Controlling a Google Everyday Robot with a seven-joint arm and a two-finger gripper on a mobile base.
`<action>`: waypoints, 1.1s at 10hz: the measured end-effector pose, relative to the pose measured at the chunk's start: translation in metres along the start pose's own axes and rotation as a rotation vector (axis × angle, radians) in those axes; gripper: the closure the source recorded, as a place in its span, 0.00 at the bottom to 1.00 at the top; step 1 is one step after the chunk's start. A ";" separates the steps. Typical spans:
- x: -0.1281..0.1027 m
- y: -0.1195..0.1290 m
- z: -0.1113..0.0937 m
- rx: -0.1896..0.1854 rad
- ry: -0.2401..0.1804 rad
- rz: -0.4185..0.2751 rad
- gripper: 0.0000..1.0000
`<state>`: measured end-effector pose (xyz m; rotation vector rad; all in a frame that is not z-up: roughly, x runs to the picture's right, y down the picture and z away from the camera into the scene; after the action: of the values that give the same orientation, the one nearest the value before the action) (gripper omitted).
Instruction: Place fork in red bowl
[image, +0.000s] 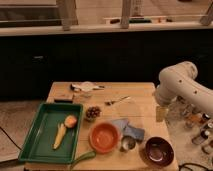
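Lying free on table, fork sits behind red bowl, apart from it; gripper hangs, probably, at right edge, likely parked pre-reach; open or closed, can't tell.

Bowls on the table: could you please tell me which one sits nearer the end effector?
The dark bowl at the front right corner; the end effector hangs by the table's right edge, and the red bowl sits farther left.
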<state>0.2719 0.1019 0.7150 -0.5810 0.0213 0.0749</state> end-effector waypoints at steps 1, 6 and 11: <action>-0.003 0.001 0.003 -0.005 -0.003 0.006 0.20; -0.022 -0.027 0.021 -0.001 -0.041 0.004 0.20; -0.039 -0.059 0.040 0.009 -0.084 0.005 0.20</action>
<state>0.2375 0.0728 0.7824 -0.5681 -0.0587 0.1044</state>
